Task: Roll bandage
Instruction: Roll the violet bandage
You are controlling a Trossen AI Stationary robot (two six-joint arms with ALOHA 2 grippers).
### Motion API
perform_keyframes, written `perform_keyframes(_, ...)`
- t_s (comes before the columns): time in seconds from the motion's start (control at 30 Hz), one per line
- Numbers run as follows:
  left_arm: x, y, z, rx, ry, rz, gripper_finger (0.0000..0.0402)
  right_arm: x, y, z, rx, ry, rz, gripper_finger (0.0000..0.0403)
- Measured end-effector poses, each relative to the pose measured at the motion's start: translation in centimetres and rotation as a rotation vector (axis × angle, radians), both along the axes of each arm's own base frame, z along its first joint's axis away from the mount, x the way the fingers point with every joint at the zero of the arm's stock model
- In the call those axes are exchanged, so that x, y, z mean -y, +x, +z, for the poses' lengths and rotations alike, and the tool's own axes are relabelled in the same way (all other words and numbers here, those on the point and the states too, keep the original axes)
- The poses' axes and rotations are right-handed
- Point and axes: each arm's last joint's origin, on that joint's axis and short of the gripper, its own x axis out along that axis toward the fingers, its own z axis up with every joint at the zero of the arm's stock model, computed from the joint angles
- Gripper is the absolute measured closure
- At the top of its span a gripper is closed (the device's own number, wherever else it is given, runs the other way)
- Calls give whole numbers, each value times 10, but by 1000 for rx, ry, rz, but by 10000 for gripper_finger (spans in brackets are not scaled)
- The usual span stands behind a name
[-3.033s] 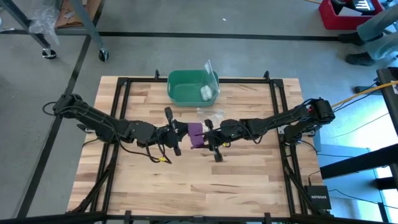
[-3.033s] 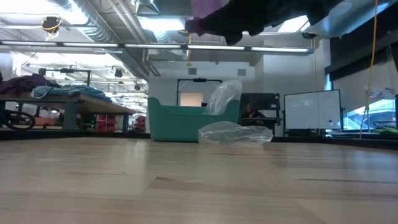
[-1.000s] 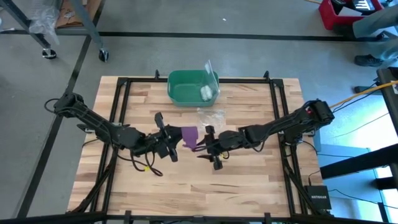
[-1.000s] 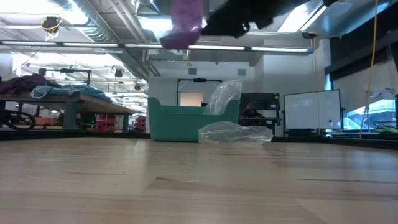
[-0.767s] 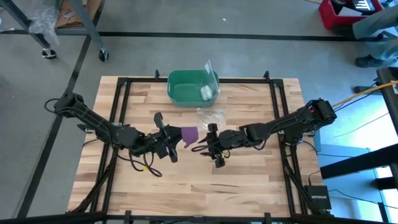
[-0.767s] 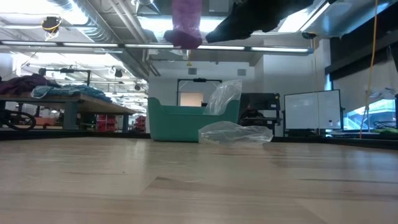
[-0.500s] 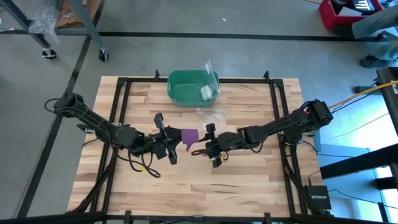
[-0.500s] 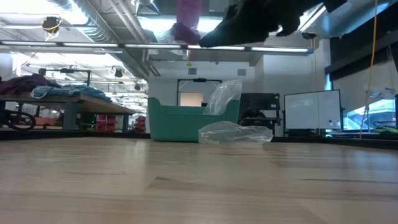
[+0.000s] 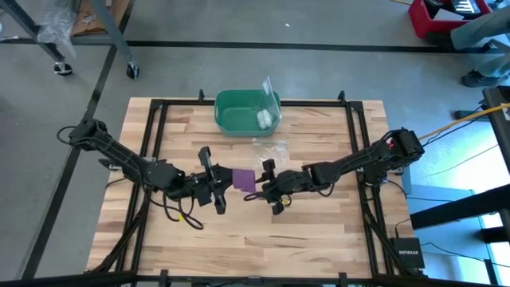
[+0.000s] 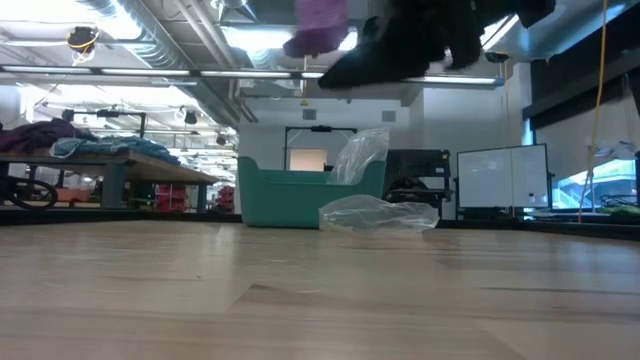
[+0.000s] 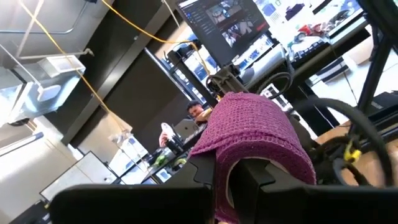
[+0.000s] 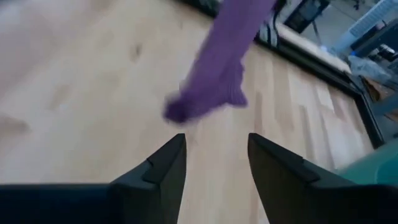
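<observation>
The purple bandage (image 9: 245, 179) is held up above the middle of the table, between the two arms. My left gripper (image 9: 225, 185) is shut on it; in the left wrist view the bandage (image 11: 255, 134) wraps over the fingers' ends. Its loose end (image 12: 186, 109) hangs down, clear of the wood. My right gripper (image 12: 214, 155) stands open just short of that loose end, without touching it. In the low view the bandage (image 10: 318, 25) shows at the top, next to the dark right gripper (image 10: 400, 50). My left gripper pinches the bandage between its two fingers, and a band of it (image 11: 221, 180) runs down into the gap between them. The rest loops over the fingertips as a wound hump (image 11: 261, 124). The fingers come about level from the table's left side. The bandage is lifted clear of the table.
A green bin (image 9: 239, 112) with a small white roll (image 9: 264, 119) in it stands at the table's far edge. A crumpled clear plastic bag (image 9: 271, 147) lies in front of the bin. Black frame rails (image 9: 151, 135) run along the table's sides.
My left gripper has rolled a little in place, and the bandage has turned with it, its hanging end swinging toward my right gripper. My right gripper has sunk slightly.
</observation>
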Motion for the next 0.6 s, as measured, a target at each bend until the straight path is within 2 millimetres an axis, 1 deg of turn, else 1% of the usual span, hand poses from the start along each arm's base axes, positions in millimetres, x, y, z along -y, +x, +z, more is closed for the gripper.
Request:
perform_keyframes(0.1,-2,1,-1,-5,2,7,386,-3,3,6,62,84,52,224)
perform_keyframes(0.23,-5,3,-1,-1,-22,13,386,-5,7,14,161,111,58,197)
perform_keyframes(0.3,-6,3,-1,4,-37,11,386,-4,10,11,164,111,55,186)
perform_keyframes(0.37,-6,3,-1,4,-38,10,386,-4,13,3,146,115,72,179)
perform_keyframes(0.43,-6,3,-1,4,-37,10,386,-5,15,-2,139,109,78,177)
perform_keyframes(0.5,-6,3,-1,4,-35,11,386,-6,17,-3,153,103,83,182)
perform_keyframes(0.6,-6,3,-1,1,-30,11,386,-6,17,-3,157,98,94,204)
